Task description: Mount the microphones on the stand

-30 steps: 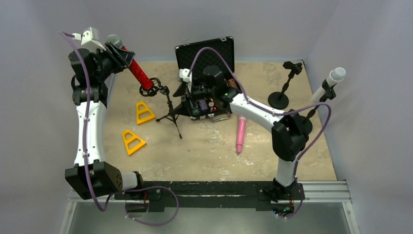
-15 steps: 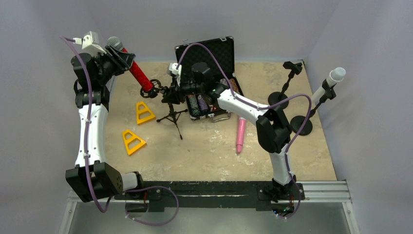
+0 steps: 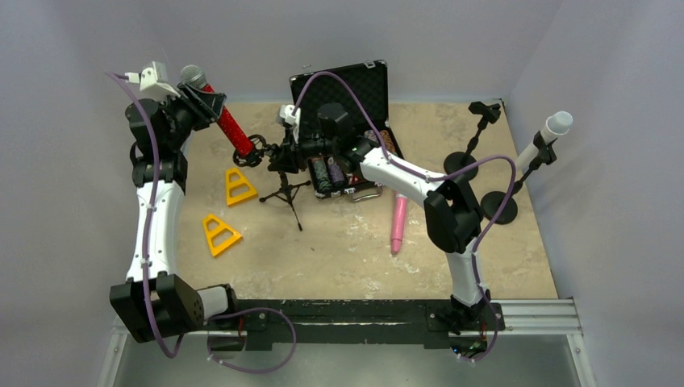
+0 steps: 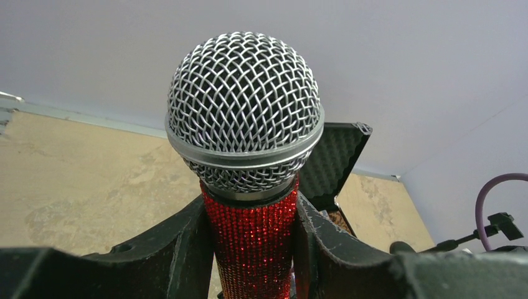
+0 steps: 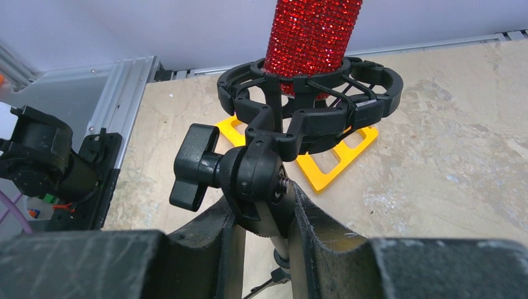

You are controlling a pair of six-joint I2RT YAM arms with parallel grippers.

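Both clenched: the left gripper (image 4: 252, 249) holds the red microphone (image 4: 244, 118) under its grille to thread its tail through the ring (image 5: 309, 99) above the right gripper (image 5: 261, 221), which braces the stand (image 5: 256, 174).

Tilted red microphone (image 3: 231, 126) in the stand (image 3: 283, 191)

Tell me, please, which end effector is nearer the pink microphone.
Right. The right end effector grips the tripod stand, up-left of the pink microphone; the left end effector holds the red microphone farther left.
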